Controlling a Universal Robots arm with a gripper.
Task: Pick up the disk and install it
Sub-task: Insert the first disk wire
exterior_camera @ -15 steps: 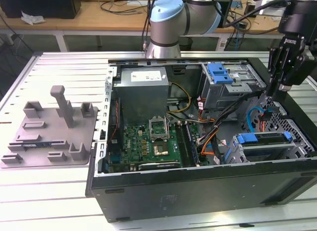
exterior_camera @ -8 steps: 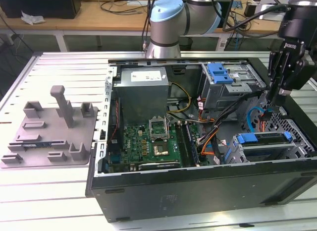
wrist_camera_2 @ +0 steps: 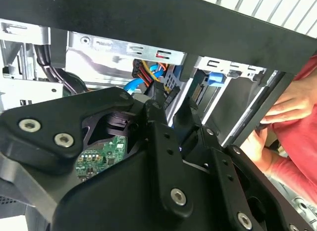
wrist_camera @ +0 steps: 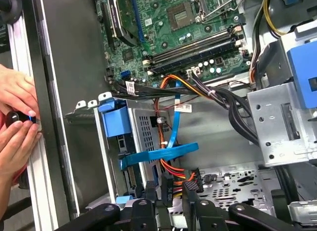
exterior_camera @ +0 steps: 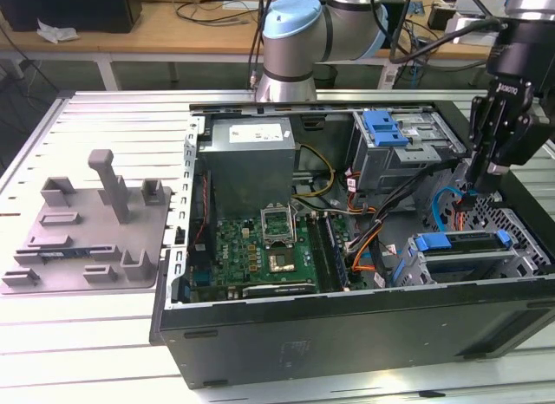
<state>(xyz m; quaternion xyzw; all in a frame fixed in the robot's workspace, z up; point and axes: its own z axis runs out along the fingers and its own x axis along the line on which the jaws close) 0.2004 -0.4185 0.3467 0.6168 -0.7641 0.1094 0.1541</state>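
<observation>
The disk (exterior_camera: 460,243), a flat drive in a blue carrier frame, lies in the lower grey cage at the case's front right in the exterior view. In the first wrist view its blue end (wrist_camera: 114,121) shows at the cage mouth. My gripper (exterior_camera: 482,184) hangs inside the open computer case (exterior_camera: 347,322), just above and behind that cage. Its fingers are a little apart, with nothing between them. In the first wrist view the gripper (wrist_camera: 169,190) points at a black connector with orange and red wires. The gripper (wrist_camera_2: 171,101) also shows in the second wrist view.
A blue bracket (exterior_camera: 385,127) tops the upper grey drive cage. A blue ribbon cable (wrist_camera: 159,154) and black cable bundles cross close to the fingers. A person's hands (wrist_camera: 15,123) hold a small black device beyond the case's rim. A grey fixture plate (exterior_camera: 91,235) lies on the table at the exterior view's left.
</observation>
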